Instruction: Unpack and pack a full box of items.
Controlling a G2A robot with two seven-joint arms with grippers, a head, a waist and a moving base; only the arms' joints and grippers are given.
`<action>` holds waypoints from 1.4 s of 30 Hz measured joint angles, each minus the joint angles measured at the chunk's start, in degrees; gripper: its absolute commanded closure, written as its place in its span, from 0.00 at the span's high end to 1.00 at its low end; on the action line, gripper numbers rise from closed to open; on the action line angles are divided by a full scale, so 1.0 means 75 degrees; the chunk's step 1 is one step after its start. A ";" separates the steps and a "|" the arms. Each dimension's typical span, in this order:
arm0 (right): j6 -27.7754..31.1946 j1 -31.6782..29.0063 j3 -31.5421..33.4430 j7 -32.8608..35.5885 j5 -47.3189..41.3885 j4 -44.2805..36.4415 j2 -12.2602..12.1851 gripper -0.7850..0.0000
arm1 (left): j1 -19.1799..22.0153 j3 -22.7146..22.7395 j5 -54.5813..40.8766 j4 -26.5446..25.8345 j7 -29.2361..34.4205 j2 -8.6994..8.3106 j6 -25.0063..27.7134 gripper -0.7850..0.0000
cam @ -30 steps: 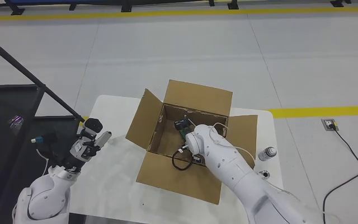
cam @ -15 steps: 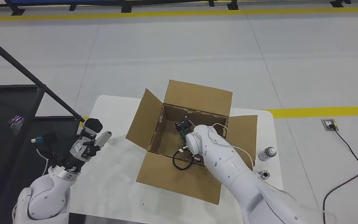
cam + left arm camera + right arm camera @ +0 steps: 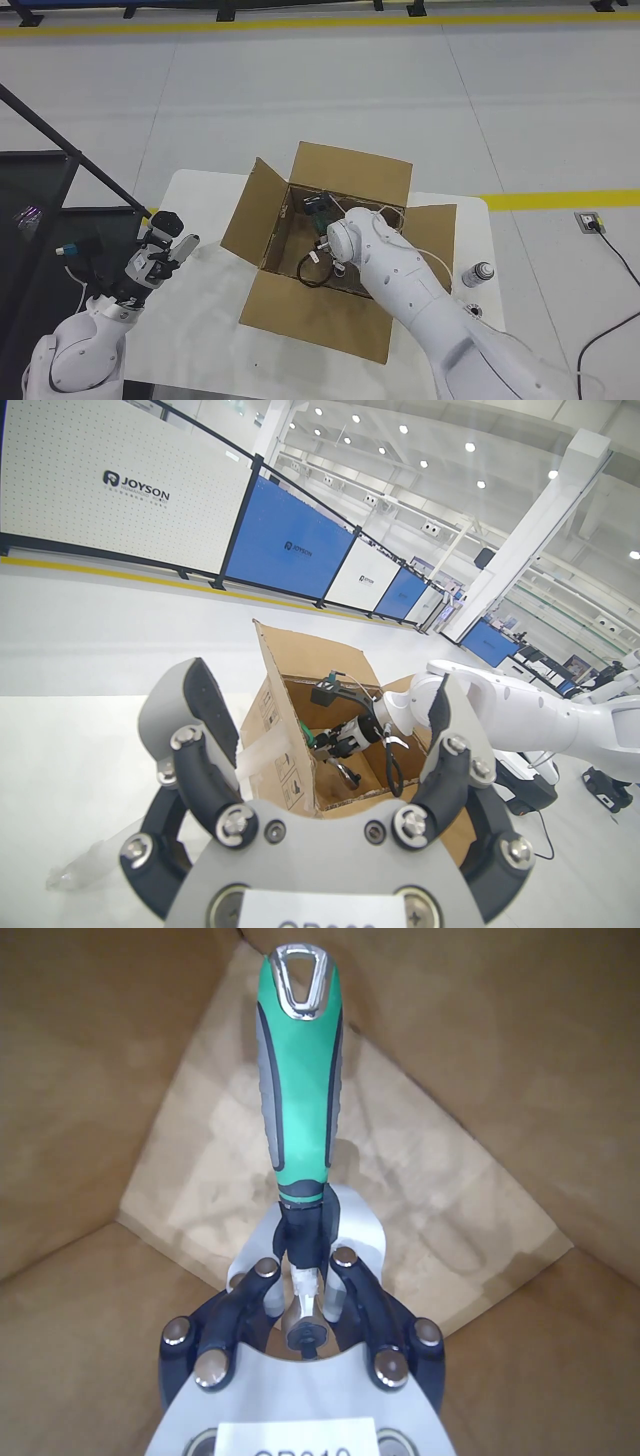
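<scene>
we have the green-handled tool (image 3: 301, 1078) inside the cardboard box (image 3: 352, 168), held above the bare floor and not resting on it. the right gripper (image 3: 305, 1233) is clamped narrow on the tool's dark neck, just below the handle. the metal head sits back toward the palm. the left gripper (image 3: 325, 700) hangs wide apart with nothing in it, over the table (image 3: 200, 310) and well apart from the box on its own side.

we cannot tell whether the tool is going in or coming out, so we judge the care needed for either. the grip is on the thin neck, and most of the tool's length and weight lie beyond the fingers. that makes the handle likely to swing or twist in the pads if we move sharply. we want a slow, straight travel with steady wrist angle. the chrome loop at the handle's end looks near the walls where they meet, so it should stay clear of them. if we lift, we go straight up until the handle clears the rim and flaps before turning sideways. if we set it down, we lower the handle flat first, then release.

the tool's long axis runs in line with the gripper's fingers. the handle points away from the palm, toward a bottom corner of the box, with the chrome loop farthest out. the head end points back at the wrist.
</scene>
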State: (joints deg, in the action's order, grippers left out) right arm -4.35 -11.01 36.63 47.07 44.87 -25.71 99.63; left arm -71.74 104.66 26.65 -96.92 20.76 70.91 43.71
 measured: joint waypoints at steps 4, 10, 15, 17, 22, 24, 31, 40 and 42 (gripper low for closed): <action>-0.0042 -0.0174 0.0270 0.0303 0.0073 -0.0884 -0.0219 0.00 | 0.0000 0.0000 0.0000 0.0000 0.0000 0.0000 0.0000 1.00; -0.0490 -0.1189 0.1092 0.0886 0.0750 -0.3510 -0.0889 0.00 | 0.0000 0.0000 0.0000 0.0000 0.0000 0.0000 0.0000 1.00; -0.0801 -0.3075 0.2293 0.1810 0.2222 -0.7251 -0.1631 0.00 | 0.0000 0.0000 0.0000 0.0000 0.0000 0.0000 0.0000 1.00; -0.0694 -0.3763 0.2721 0.1889 0.2734 -0.8520 -0.1817 0.00 | 0.0000 0.0000 0.0000 0.0000 0.0000 0.0000 0.0000 1.00; -0.0658 -0.5171 0.3856 0.1070 0.4192 -1.1288 -0.2124 0.00 | 0.0000 0.0000 0.0000 0.0000 0.0000 0.0000 0.0000 1.00; -0.0769 -0.5723 0.4372 0.0878 0.4772 -1.2280 -0.2215 0.00 | 0.0000 0.0000 0.0000 0.0000 0.0000 0.0000 0.0000 1.00; -0.1089 -0.7338 0.5933 0.1248 0.5969 -1.4464 -0.2382 0.00 | 0.0000 0.0000 0.0000 0.0000 0.0000 0.0000 0.0000 1.00; -0.1134 -0.8638 0.7869 0.1682 0.4260 -1.3842 -0.2420 0.00 | 0.0000 0.0000 0.0000 0.0000 0.0000 0.0000 0.0000 1.00; -0.1044 -0.8801 0.8145 0.1614 0.3734 -1.3542 -0.2426 0.00 | 0.0000 0.0000 0.0000 0.0000 0.0000 0.0000 0.0000 1.00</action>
State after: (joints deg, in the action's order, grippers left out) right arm -12.18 -77.02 97.72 59.18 72.88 -127.27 81.44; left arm -71.74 104.66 26.65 -96.92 20.76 70.91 43.71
